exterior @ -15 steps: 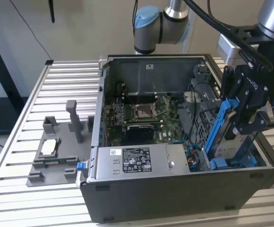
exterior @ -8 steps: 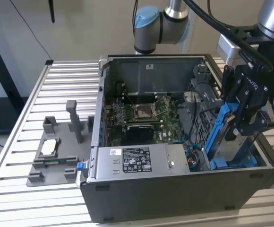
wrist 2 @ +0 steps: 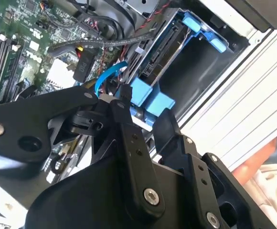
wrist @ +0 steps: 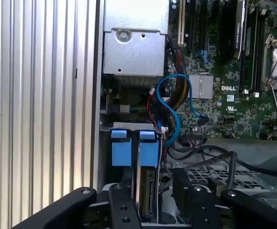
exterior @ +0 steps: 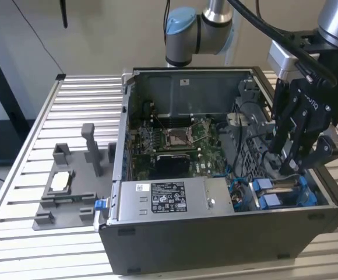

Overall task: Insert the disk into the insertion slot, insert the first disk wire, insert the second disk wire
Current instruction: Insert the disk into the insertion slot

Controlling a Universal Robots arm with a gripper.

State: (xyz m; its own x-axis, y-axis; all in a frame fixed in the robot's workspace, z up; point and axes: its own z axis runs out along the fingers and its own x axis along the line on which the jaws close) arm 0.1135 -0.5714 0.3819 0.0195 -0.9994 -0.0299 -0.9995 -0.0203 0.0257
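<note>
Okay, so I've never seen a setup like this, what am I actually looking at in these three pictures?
It is a robot arm with a black two-fingered claw reaching into an open dark grey computer case resting on a ribbed aluminium table. One picture comes from a camera off the arm; the other two from cameras riding near its wrist, looking past the claw. Inside are a green circuit board and a grey labelled power-supply box. A grey plastic parts holder sits beside the case. The claw holds nothing: its fingers stand apart on either side of the silver-grey disk in a bright blue frame.
</note>
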